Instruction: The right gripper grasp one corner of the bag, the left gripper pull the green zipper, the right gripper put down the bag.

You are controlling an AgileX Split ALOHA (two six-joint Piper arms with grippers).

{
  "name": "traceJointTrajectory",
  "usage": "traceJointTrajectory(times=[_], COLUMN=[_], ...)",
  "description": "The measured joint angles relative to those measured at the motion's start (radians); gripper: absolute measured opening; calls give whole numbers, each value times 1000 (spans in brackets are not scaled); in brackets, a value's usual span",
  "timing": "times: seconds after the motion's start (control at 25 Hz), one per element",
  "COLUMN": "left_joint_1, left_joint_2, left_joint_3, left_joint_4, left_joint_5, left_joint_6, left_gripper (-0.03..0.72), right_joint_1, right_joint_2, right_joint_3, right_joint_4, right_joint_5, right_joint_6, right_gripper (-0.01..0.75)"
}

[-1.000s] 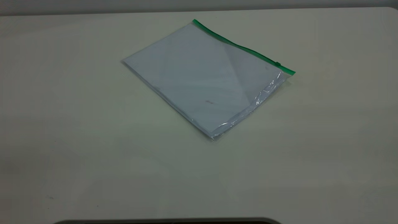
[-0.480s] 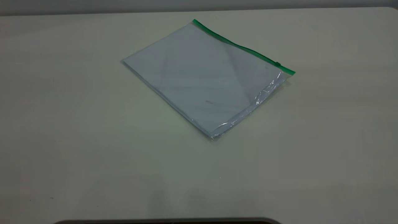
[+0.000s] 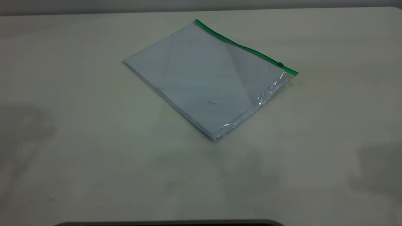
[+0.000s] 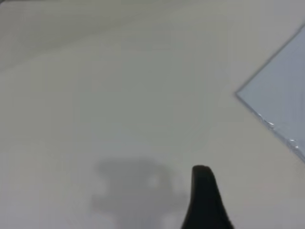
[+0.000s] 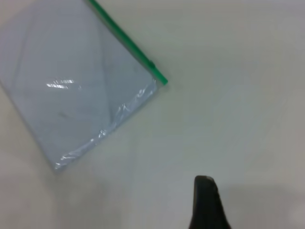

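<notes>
Pale off-white table [image 3: 94,150], grey wall strip along the top edge of the exterior frame. The bag [image 3: 204,78] is laid flat on the table, centre to upper right of that frame, rotated diagonally; white sheets are seen inside, crinkled glossy plastic along its lower-right edge. The zipper [image 3: 245,47] is run along the upper-right long edge, slider [image 3: 280,65] parked near the right-hand end, close to the corner [image 3: 294,73]. Nothing is touching the bag.

Neither arm is seen in the exterior view; only soft shadows are cast at mid-left and lower right of the table.

Left wrist view: one black fingertip of the left gripper [image 4: 204,198] at the bottom edge, over bare table, well apart from a bag corner at the right edge. Nothing is held; opening cannot be told.

Right wrist view: one black fingertip of the right gripper [image 5: 206,202] at bottom centre, over bare table, well apart from the bag in the upper left. Nothing is held; opening cannot be told.
</notes>
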Motion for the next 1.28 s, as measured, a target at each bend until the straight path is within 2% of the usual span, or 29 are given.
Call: traceJointTrajectory(times=[0.28, 0.48, 0.72, 0.96, 1.28], left_joint_1=[-42, -91, -109, -110, -110], left_joint_2=[225, 328, 399, 408, 408], left_joint_3=[-39, -39, -39, -41, -44], left_joint_4=[-59, -121, -128, -128, -129], left_joint_5=[-86, -103, -104, -109, -119], left_joint_6=[182, 233, 237, 237, 237], left_gripper=[575, 575, 575, 575, 575], right_joint_1=[36, 71, 71, 56, -78], right_joint_2=[329, 556, 804, 982, 1196], right_joint_3=[-11, -82, -228, -355, -490], right_joint_4=[170, 391, 700, 915, 1065], right_joint_5=[-174, -199, -129, -16, 126], right_joint_6=[-190, -405, -772, -1019, -1170], right_gripper=[541, 541, 541, 541, 541])
